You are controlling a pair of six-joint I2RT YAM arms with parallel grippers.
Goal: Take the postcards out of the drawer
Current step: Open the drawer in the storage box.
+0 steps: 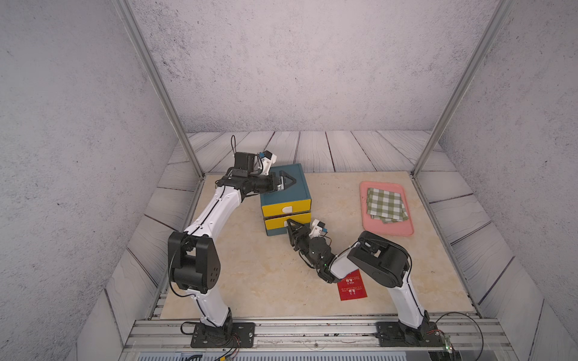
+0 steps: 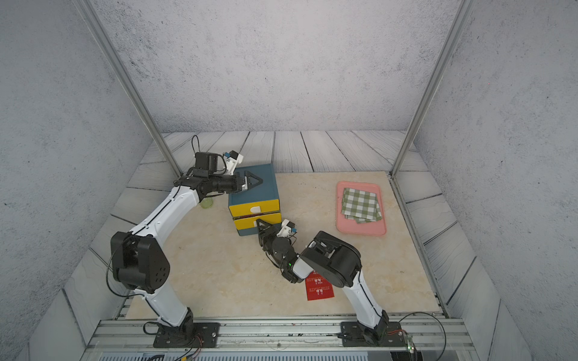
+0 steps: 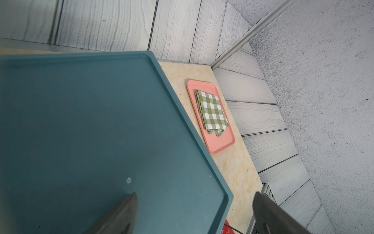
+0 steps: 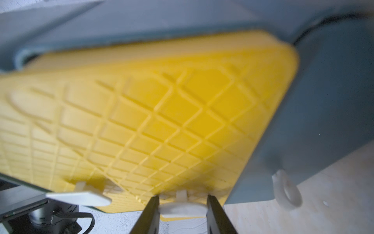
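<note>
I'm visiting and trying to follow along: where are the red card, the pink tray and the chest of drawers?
red card (image 1: 353, 292): in a top view, on its printed face.
pink tray (image 1: 392, 229): in a top view, on its bare end.
chest of drawers (image 1: 291, 195): in a top view, on its blue top.

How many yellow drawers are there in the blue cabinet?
2. The upper drawer sits under the cabinet top; the lower drawer is directly below it, its white handle between the fingers of the right gripper. None seems hidden.

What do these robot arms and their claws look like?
The left arm and right arm have white shells, bulky black joints and thin black cables running along them. The left claw and right claw are black, with tapering triangular fingers.
</note>
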